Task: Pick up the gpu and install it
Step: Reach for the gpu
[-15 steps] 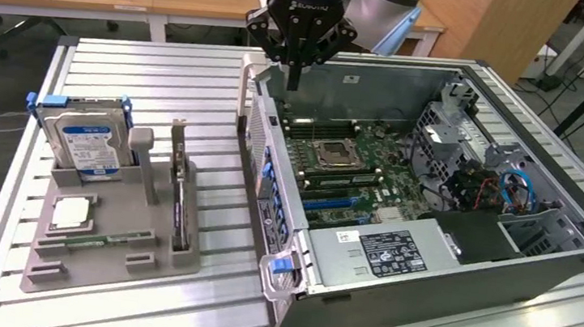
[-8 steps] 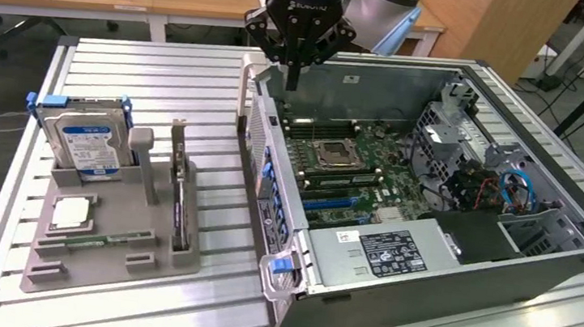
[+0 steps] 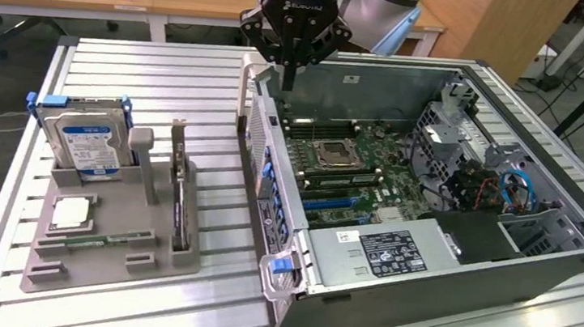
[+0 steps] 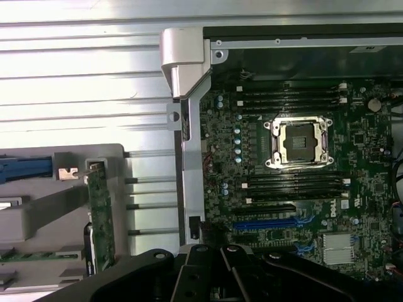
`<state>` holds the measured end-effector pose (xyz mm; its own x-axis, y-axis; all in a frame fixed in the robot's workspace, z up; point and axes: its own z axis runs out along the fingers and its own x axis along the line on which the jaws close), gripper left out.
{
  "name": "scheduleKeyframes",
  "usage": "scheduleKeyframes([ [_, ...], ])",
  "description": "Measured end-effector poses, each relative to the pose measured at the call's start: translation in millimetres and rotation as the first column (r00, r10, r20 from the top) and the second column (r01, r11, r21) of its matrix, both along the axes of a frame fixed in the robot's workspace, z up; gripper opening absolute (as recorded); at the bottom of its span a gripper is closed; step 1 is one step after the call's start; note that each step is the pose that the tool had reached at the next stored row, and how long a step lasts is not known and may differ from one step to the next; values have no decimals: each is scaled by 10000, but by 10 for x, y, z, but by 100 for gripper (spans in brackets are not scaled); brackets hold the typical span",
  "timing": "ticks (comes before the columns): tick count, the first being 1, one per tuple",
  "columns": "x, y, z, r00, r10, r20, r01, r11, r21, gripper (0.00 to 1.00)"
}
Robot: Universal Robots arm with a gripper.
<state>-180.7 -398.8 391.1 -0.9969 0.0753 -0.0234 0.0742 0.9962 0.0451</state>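
The gpu [image 3: 183,201] is a thin dark card standing on edge in a slot of the grey holder [image 3: 108,262], at the exterior view's left. In the wrist view the gpu [image 4: 101,217] shows as a narrow green-edged board in the same holder. My gripper [image 3: 287,83] hangs above the far left wall of the open computer case [image 3: 542,263], fingers shut and pointing down, holding nothing. It is well apart from the gpu. The motherboard [image 4: 277,207], with its blue expansion slots [image 4: 271,223], lies bare inside the case.
A hard drive with a blue label [image 3: 86,142], a processor chip [image 3: 69,212] and a green memory stick [image 3: 99,239] also sit in the holder. The case's raised side bar [image 3: 268,177] stands between holder and motherboard. A power supply [image 3: 392,251] fills the case's near corner.
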Motion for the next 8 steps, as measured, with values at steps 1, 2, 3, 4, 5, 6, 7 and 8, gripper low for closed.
scheduleKeyframes([
  [1,-4,0,0,10000,0,0,0,10000,-1,11],
  [2,-9,0,-1,10000,0,0,0,10000,0,11],
  [3,-10,0,-1,10000,1,-1,-1,10000,0,11],
  [4,-10,0,-1,10000,2,-1,-2,10000,-1,11],
  [5,-12,-1,-1,10000,2,-1,-2,10000,-1,11],
  [6,-14,0,-2,10000,0,-1,0,10000,0,11],
  [7,-16,0,-2,10000,0,-1,0,10000,0,11],
  [8,-17,0,-2,10000,1,0,-1,10000,0,11],
])
